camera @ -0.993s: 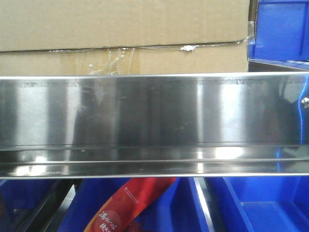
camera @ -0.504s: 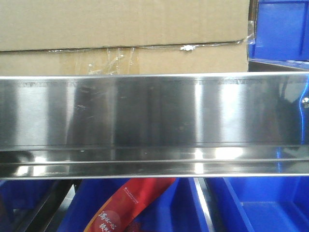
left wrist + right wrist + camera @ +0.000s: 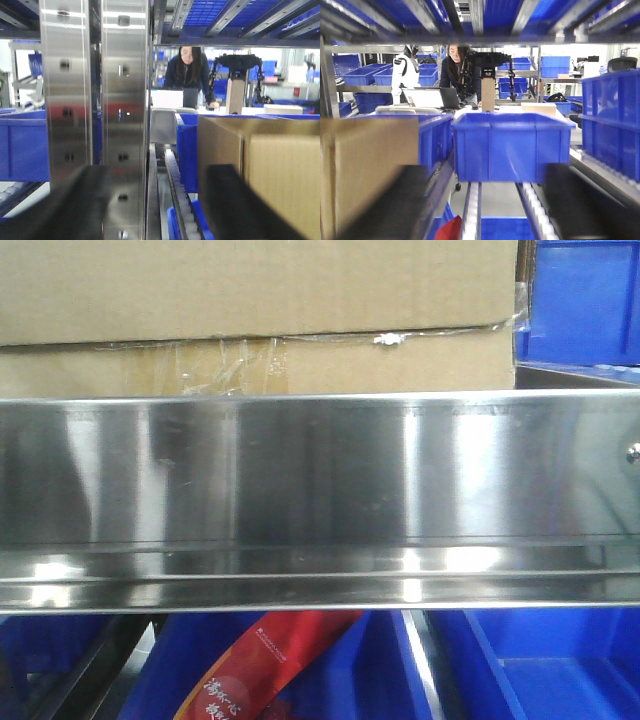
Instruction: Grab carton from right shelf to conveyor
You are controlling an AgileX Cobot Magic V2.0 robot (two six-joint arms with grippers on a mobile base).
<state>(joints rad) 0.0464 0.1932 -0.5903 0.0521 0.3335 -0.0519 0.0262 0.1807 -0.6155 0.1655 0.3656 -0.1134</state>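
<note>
Carton [image 3: 260, 290] at 12 o'clock on the right shelf [image 3: 320, 480], flanked by left gripper [image 3: 155, 200] and right gripper [image 3: 485, 200], both jaws apart.

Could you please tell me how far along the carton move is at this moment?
Done: nothing yet; the carton sits behind the shelf rail. In hand: the approach, with the left tool and right tool open on either side of the carton, gripping nothing. Left: grasping it, lifting it out and carrying it to the conveyor, which no view shows.
</note>
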